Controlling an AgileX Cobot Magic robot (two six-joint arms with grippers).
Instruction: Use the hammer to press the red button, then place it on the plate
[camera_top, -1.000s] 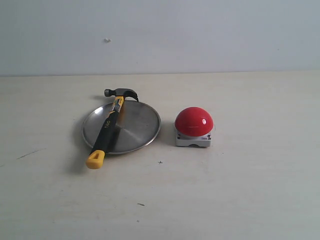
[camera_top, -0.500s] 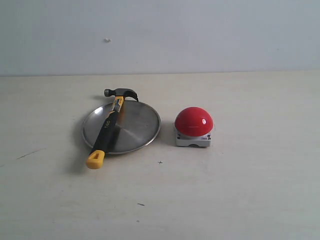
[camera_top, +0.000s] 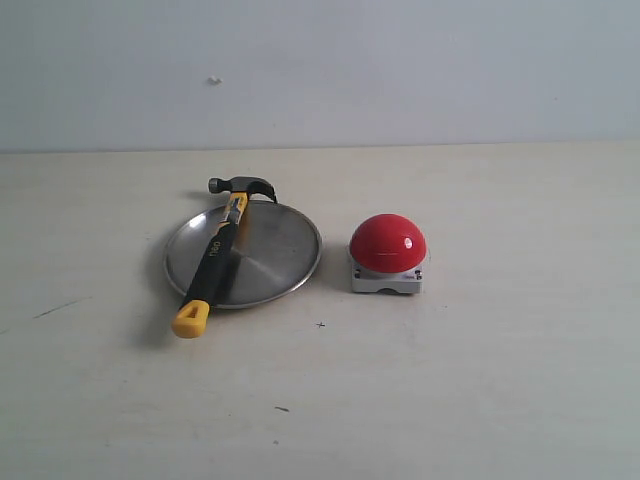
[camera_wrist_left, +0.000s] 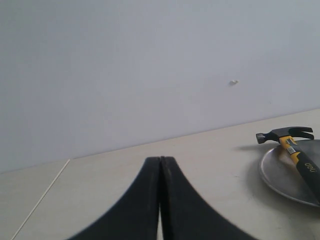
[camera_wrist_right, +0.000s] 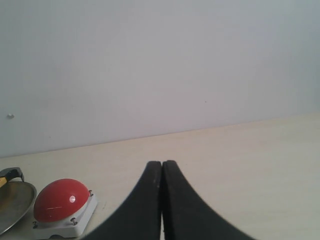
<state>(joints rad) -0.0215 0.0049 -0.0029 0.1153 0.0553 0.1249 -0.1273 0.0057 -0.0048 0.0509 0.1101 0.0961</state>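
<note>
A: Anything moved in the last second?
B: No. Bench (camera_top: 500, 390) static. Plate (camera_top: 280, 250) carries hammer (camera_top: 215, 255), red button (camera_top: 388, 243) just beside. Left pincer (camera_wrist_left: 160, 165), right pincer (camera_wrist_right: 162, 167) closed, empty. Task looks done.

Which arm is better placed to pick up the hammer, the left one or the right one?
Probably left. The hammer lies across the plate on the left arm's side; the red button stands between it and the right arm's side. The left hand is shut and must open first.
</note>
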